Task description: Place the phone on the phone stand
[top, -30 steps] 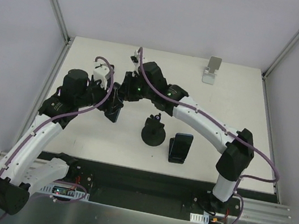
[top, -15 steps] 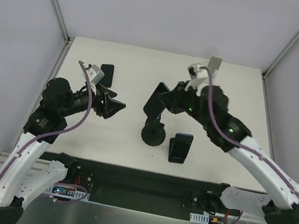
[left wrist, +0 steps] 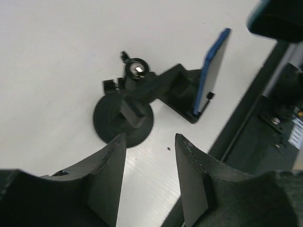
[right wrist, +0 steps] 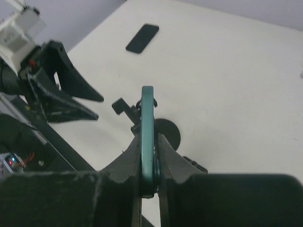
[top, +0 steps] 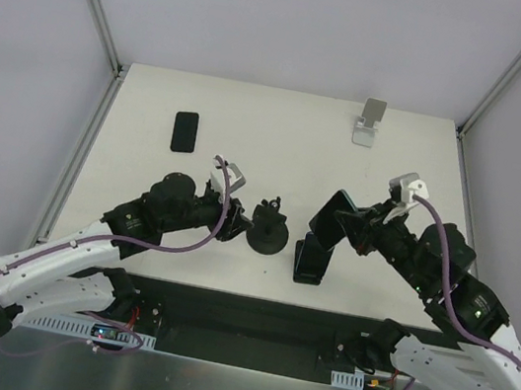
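My right gripper is shut on a teal-edged phone, held on edge between its fingers. In the top view that phone hangs just above a small black stand near the front edge. A black phone stand with a round base stands in the middle of the table, just left of the held phone. My left gripper is well above the table beside that round base, on its left. Its jaws are open with only bare table between them.
A blue-edged phone leans in the small black stand. Another black phone lies flat at the back left. A white stand sits at the back right. The table's front edge and a black rail run close behind both grippers.
Both arms have moved to the right. The right one carried the phone to the front right, over the small stand. The left one moved in beside the round stand, its jaws narrowing.
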Controlling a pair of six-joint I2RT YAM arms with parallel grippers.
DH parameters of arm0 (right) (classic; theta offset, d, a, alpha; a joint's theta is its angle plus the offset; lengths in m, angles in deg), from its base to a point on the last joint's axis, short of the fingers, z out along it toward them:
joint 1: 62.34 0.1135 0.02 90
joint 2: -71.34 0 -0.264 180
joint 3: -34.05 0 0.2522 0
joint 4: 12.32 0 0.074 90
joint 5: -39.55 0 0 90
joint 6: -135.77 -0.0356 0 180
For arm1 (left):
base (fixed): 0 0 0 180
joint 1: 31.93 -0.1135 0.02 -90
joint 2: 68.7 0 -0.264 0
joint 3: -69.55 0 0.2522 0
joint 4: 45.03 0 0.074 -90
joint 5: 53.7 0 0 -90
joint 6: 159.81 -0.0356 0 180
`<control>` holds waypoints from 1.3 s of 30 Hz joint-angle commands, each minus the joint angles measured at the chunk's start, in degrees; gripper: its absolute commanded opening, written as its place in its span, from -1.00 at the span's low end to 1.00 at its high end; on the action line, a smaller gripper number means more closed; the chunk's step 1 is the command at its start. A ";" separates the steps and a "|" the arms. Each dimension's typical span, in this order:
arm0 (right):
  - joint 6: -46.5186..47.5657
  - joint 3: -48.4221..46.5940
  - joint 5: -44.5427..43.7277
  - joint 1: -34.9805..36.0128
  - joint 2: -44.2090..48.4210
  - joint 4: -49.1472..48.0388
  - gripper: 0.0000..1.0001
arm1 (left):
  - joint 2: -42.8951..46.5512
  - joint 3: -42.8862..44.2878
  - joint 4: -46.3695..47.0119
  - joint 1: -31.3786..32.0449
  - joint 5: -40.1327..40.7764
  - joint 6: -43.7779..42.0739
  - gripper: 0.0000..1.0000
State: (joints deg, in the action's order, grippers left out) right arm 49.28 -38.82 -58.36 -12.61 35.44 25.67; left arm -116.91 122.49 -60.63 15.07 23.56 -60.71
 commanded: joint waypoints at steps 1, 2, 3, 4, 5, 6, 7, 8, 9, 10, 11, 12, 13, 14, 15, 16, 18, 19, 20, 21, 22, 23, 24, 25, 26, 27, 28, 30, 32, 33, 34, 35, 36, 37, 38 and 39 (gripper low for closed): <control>1.85 1.54 4.64 0.01 0.39 -1.02 -0.99 | -2.85 -2.09 9.57 0.90 12.37 -2.07 -0.15; 1.94 1.98 7.35 0.01 0.48 -1.81 -0.99 | -3.21 -2.35 10.19 1.51 12.47 -1.99 -0.17; 2.20 2.51 9.46 0.01 0.48 -2.60 -0.99 | -3.82 -2.87 10.81 1.77 14.03 -2.16 -0.24; 2.29 3.55 10.96 0.10 0.57 -4.52 -0.99 | -4.17 -3.23 11.51 1.86 14.22 -2.42 -0.25; 2.29 4.00 12.80 0.10 0.31 -5.32 -0.99 | -4.26 -3.67 13.52 2.04 14.05 -2.60 -0.28; 2.38 4.35 13.35 0.10 0.04 -6.11 -0.99 | -4.44 -4.45 14.58 2.30 13.79 -2.77 -0.34; 2.29 4.70 13.79 0.10 -0.13 -7.25 -0.99 | -4.53 -4.90 15.81 2.39 13.18 -2.86 -0.36; 2.29 4.71 13.70 0.01 -0.57 -7.79 -0.99 | -4.62 -5.34 16.87 2.48 13.17 -2.86 -0.37; 2.29 4.79 13.35 0.10 -0.84 -8.23 -0.99 | -4.96 -5.43 17.22 2.74 13.17 -3.04 -0.38; 2.12 4.62 12.57 0.10 -1.01 -8.41 -0.99 | -5.14 -5.43 17.31 2.83 12.82 -3.30 -0.38; 2.20 4.45 12.39 0.10 -1.62 -8.50 -0.99 | -5.41 -5.43 17.40 2.92 12.82 -3.22 -0.38; 2.29 4.27 12.56 0.19 -1.89 -8.50 -0.99 | -5.76 -5.60 17.49 3.09 12.82 -3.30 -0.35; 2.55 4.18 13.43 0.10 -1.89 -9.11 -0.99 | -6.02 -5.69 17.67 3.18 12.82 -3.30 -0.25; 2.64 4.44 13.79 0.19 -1.89 -9.72 -0.99 | -6.55 -5.78 17.75 3.27 12.82 -3.39 -0.18; 2.56 4.71 13.96 0.19 -2.07 -11.12 -0.99 | -6.81 -5.78 17.76 3.36 12.82 -3.39 -0.16; 2.82 4.97 13.44 0.10 -1.89 -11.83 -0.99 | -7.08 -5.69 17.84 3.53 12.91 -3.30 -0.14; 2.91 5.41 12.48 0.19 -2.15 -12.80 -0.99 | -7.69 -5.52 18.19 3.71 12.91 -3.39 -0.15; 2.99 5.24 12.21 0.19 -2.94 -12.80 -0.99 | -7.78 -5.60 18.37 4.06 13.08 -3.39 -0.20; 3.34 4.80 12.47 0.19 -3.30 -12.80 -0.99 | -7.95 -5.52 18.46 4.24 13.78 -3.48 -0.24; 3.52 4.71 12.91 0.19 -3.65 -13.32 -0.99 | -7.96 -5.52 18.72 4.32 14.13 -3.48 -0.27; 3.52 4.62 13.96 0.19 -4.35 -13.59 -0.99 | -8.13 -5.52 18.72 4.41 14.31 -3.57 -0.31; 3.61 4.53 14.40 0.19 -4.61 -14.03 -0.99 | -8.13 -5.52 18.81 4.41 14.49 -3.83 -0.33; 3.61 4.45 14.84 0.19 -4.97 -14.56 -0.99 | -8.13 -5.52 19.07 4.41 14.66 -3.83 -0.35; 3.61 4.36 15.11 0.19 -5.84 -14.82 -0.99 | -8.22 -5.69 19.33 4.59 14.93 -3.74 -0.37; 3.61 4.18 15.37 0.27 -6.28 -14.91 -0.99 | -8.31 -5.69 19.42 4.59 15.36 -3.74 -0.38; 3.70 4.09 15.72 0.27 -6.90 -15.43 -0.99 | -8.31 -5.78 19.51 4.68 15.63 -3.83 -0.39; 3.61 4.09 15.90 0.27 -7.16 -15.70 -0.99 | -8.40 -5.95 19.95 4.85 15.89 -3.74 -0.39; 3.70 3.92 16.60 0.27 -8.04 -16.67 -0.99 | -8.66 -5.96 20.21 4.94 16.07 -3.83 -0.39; 3.87 3.83 16.78 0.36 -8.66 -17.37 -0.99 | -8.92 -5.96 20.57 5.38 16.07 -4.00 -0.39; 4.14 3.83 16.87 0.45 -9.36 -17.55 -0.99 | -9.10 -5.87 20.65 5.47 16.51 -4.09 -0.42; 4.31 3.83 16.87 0.62 -9.62 -17.81 -0.99 | -9.19 -5.87 20.83 5.64 16.77 -4.27 -0.43; 4.66 3.74 16.95 0.71 -9.80 -17.90 -0.99 | -9.54 -5.87 20.92 5.73 16.95 -4.36 -0.44; 5.27 3.65 16.95 0.63 -10.15 -18.07 -0.99 | -9.63 -5.78 21.01 5.91 17.12 -4.44 -0.47; 5.72 3.83 16.95 0.71 -10.42 -18.25 -0.99 | -9.80 -5.78 21.01 5.99 17.21 -4.53 -0.50; 6.16 3.92 17.04 0.71 -10.42 -18.69 -0.99 | -10.15 -5.78 21.18 5.99 17.21 -4.62 -0.55; 6.59 3.92 17.22 0.80 -10.77 -18.69 -0.99 | -10.33 -5.69 21.18 6.17 17.21 -4.80 -0.61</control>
State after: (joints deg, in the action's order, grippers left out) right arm 53.56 -33.09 -42.64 -12.21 24.75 14.28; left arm -126.48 117.09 -42.47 20.51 39.37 -64.01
